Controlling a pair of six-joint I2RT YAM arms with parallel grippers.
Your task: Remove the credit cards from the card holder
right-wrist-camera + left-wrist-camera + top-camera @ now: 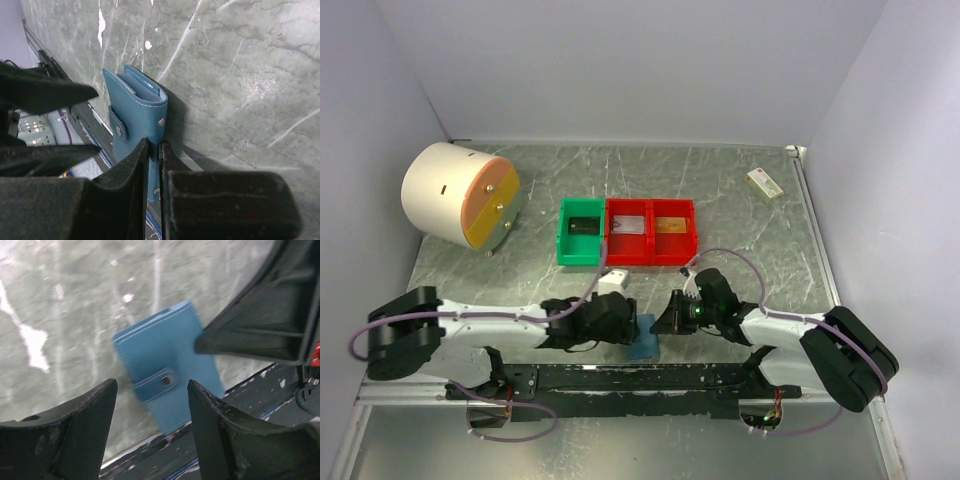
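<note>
The blue card holder (643,338) lies folded at the table's near edge, next to the black rail, with a snap strap across its cover (167,365). My right gripper (665,322) comes in from the right. In the right wrist view its jaws (155,145) are shut on the near edge of the card holder (140,107). My left gripper (620,322) is just left of the holder. Its jaws stand open (152,385), apart from the holder, which shows between and beyond the fingertips. The credit cards are in the green and red bins.
A green bin (582,232) and two red bins (650,230) sit mid-table. A white cylinder with an orange face (460,195) is at the back left, and a cream box (765,184) at the back right.
</note>
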